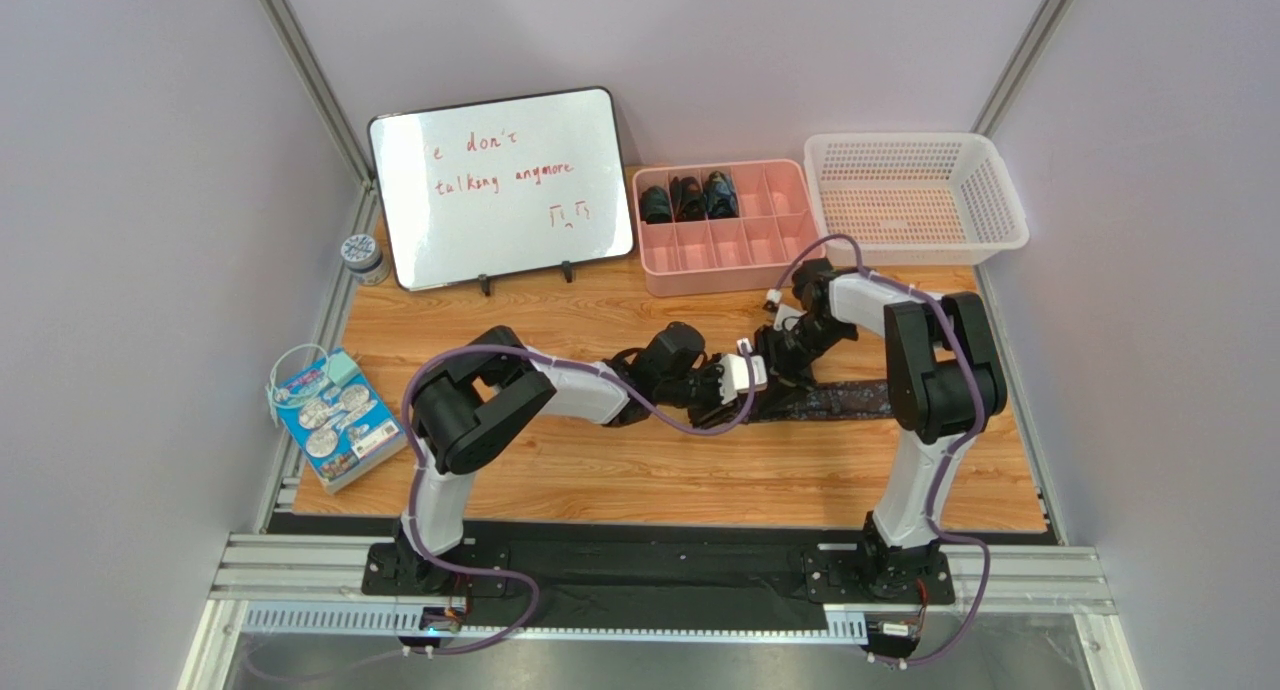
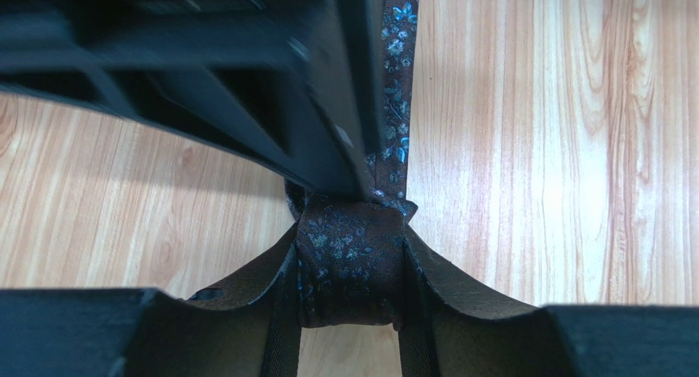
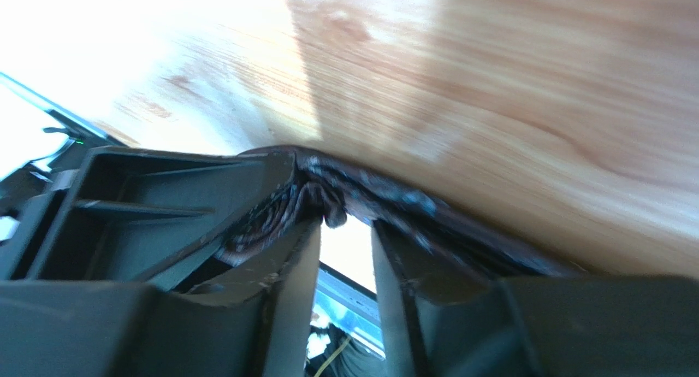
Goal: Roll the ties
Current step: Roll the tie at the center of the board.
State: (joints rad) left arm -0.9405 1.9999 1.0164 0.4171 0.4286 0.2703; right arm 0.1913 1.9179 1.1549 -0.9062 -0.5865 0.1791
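Note:
A dark tie with a small blue flower pattern (image 1: 842,401) lies across the wooden table, its loose length running right. My left gripper (image 1: 733,375) is shut on the rolled end of this tie (image 2: 351,262), and the flat strip (image 2: 398,82) runs away from the coil. My right gripper (image 1: 781,348) meets it from the far side and shows as a dark frame (image 2: 205,74) over the coil. In the right wrist view its narrow-set fingertips (image 3: 305,229) stand apart with an empty gap between them, beside the coil's layered end (image 3: 267,225). Three rolled ties (image 1: 688,198) sit in the pink tray.
A pink divided tray (image 1: 751,248) and a white mesh basket (image 1: 917,195) stand at the back right. A whiteboard (image 1: 504,188) stands at the back left with a small jar (image 1: 361,255) beside it. A blue packet (image 1: 334,416) lies at the left edge.

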